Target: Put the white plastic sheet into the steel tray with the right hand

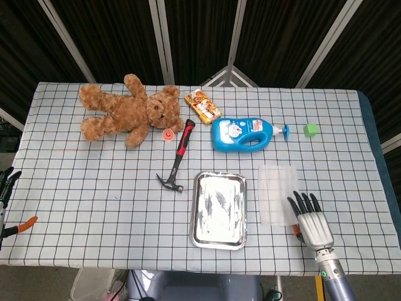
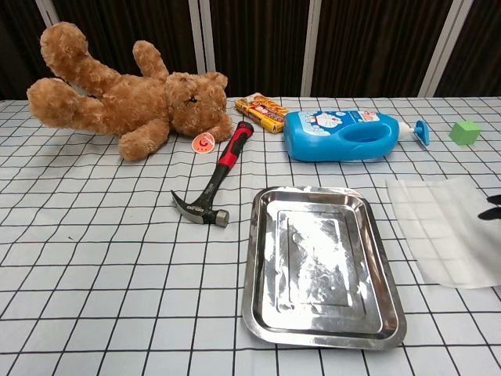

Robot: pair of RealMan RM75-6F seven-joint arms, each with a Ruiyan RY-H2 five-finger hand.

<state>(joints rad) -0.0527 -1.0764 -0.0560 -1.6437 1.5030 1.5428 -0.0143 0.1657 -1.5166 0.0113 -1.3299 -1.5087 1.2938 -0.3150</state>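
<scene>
The white plastic sheet (image 1: 276, 191) hangs just right of the steel tray (image 1: 196, 210), slightly above the checked cloth. My right hand (image 1: 310, 221) is at the sheet's near right corner and holds it, dark fingers over the edge and the thumb beneath. In the chest view the sheet (image 2: 442, 227) tilts beside the tray (image 2: 254, 262), and only a dark fingertip (image 2: 493, 201) of that hand shows at the right border. My left hand (image 1: 5, 187) sits off the table's left edge with its fingers apart, holding nothing.
A hammer (image 1: 176, 158) lies left of the tray. Behind it are a blue detergent bottle (image 1: 244, 133), a snack packet (image 1: 202, 105), a teddy bear (image 1: 128, 113) and a small green cube (image 1: 309, 130). The table's right edge is close to my right hand.
</scene>
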